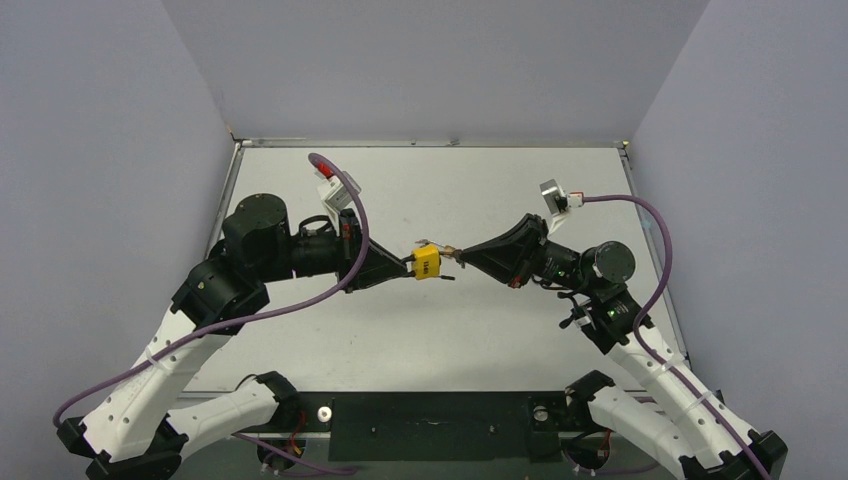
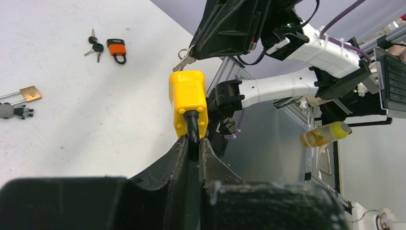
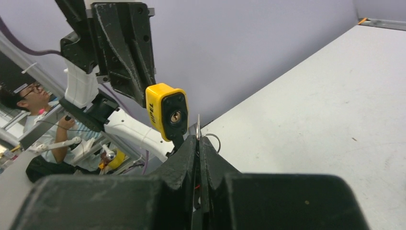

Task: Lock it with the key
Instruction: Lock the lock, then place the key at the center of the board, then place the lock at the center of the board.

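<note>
My left gripper (image 1: 408, 265) is shut on the black shackle of a yellow padlock (image 1: 427, 262) and holds it in the air above mid-table; the wrist view shows the shackle (image 2: 193, 134) pinched between the jaws. My right gripper (image 1: 462, 256) is shut on a silver key (image 2: 184, 61) with a ring. Its blade (image 3: 198, 125) stands just right of the padlock's keyhole (image 3: 175, 116), outside it. The bunch of black-headed keys (image 2: 95, 46) lies on the table beside an orange padlock (image 2: 117, 49), far from both grippers.
A brass padlock (image 2: 29, 93) with a small grey figure-like thing beside it lies on the table at the left edge of the left wrist view. Grey walls close the table's back and sides. A person (image 3: 28, 96) sits beyond the table's near edge.
</note>
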Available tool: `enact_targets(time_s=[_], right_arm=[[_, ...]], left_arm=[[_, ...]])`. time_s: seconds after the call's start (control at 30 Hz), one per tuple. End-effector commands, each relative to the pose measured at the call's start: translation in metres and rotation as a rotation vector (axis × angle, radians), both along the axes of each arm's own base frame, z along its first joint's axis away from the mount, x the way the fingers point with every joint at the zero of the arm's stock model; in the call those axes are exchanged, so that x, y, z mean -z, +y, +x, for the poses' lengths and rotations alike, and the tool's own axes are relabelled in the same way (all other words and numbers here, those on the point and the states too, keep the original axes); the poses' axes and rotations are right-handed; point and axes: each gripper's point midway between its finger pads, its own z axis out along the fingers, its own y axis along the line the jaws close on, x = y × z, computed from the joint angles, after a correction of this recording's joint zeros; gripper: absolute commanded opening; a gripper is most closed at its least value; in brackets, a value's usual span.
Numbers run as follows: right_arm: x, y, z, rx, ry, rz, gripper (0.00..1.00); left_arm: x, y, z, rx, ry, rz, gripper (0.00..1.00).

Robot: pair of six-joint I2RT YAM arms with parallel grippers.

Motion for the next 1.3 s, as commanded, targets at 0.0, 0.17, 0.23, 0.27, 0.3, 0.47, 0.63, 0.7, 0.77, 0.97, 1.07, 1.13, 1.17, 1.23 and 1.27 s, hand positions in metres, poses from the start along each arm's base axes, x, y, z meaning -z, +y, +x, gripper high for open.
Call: enact_targets(time_s=[0.0, 0.17, 0.23, 0.27, 0.3, 0.47, 0.63, 0.7, 0.77, 0.97, 1.07, 1.13, 1.17, 1.23, 1.27], right_arm=[[0.013, -0.009, 0.016, 0.09, -0.018, -0.046, 0.0], [0.032, -0.018, 0.042, 0.208, 0.038, -0.082, 0.0], [0.043, -0.02, 0.054, 0.253, 0.077, -0.124, 0.0], [0.046, -0.022, 0.06, 0.28, 0.08, -0.137, 0.0], [0.048, -0.021, 0.065, 0.293, 0.089, -0.149, 0.0], [0.06, -0.012, 0.089, 0.357, 0.139, -0.209, 0.0], [0.084, 0.027, 0.116, 0.371, 0.18, -0.33, 0.0], [0.09, 0.046, 0.13, 0.369, 0.199, -0.361, 0.0], [0.099, 0.067, 0.144, 0.353, 0.227, -0.382, 0.0], [0.135, 0.137, 0.183, 0.31, 0.292, -0.463, 0.0], [0.152, 0.178, 0.197, 0.289, 0.312, -0.476, 0.0], [0.161, 0.202, 0.202, 0.276, 0.326, -0.466, 0.0], [0.155, 0.21, 0.205, 0.278, 0.32, -0.445, 0.0], [0.166, 0.23, 0.209, 0.273, 0.34, -0.431, 0.0], [0.181, 0.24, 0.209, 0.265, 0.365, -0.434, 0.0]], left_arm=[[-0.013, 0.012, 0.012, -0.08, -0.077, -0.019, 0.0], [0.009, 0.024, 0.044, -0.215, -0.028, 0.019, 0.0], [0.021, 0.034, 0.063, -0.308, 0.002, 0.036, 0.0], [0.03, 0.037, 0.071, -0.344, 0.03, 0.043, 0.0], [0.035, 0.046, 0.084, -0.408, 0.043, 0.046, 0.0], [0.083, 0.089, 0.145, -0.671, 0.201, -0.019, 0.0], [0.15, 0.135, 0.19, -0.864, 0.375, -0.137, 0.0], [0.165, 0.154, 0.205, -0.938, 0.408, -0.206, 0.0], [0.179, 0.177, 0.22, -1.017, 0.431, -0.262, 0.0], [0.231, 0.215, 0.239, -1.187, 0.51, -0.277, 0.0], [0.256, 0.234, 0.24, -1.285, 0.554, -0.249, 0.0], [0.27, 0.236, 0.24, -1.303, 0.59, -0.226, 0.0], [0.274, 0.236, 0.239, -1.305, 0.605, -0.223, 0.0], [0.288, 0.238, 0.236, -1.327, 0.646, -0.208, 0.0], [0.295, 0.238, 0.234, -1.335, 0.663, -0.199, 0.0]])
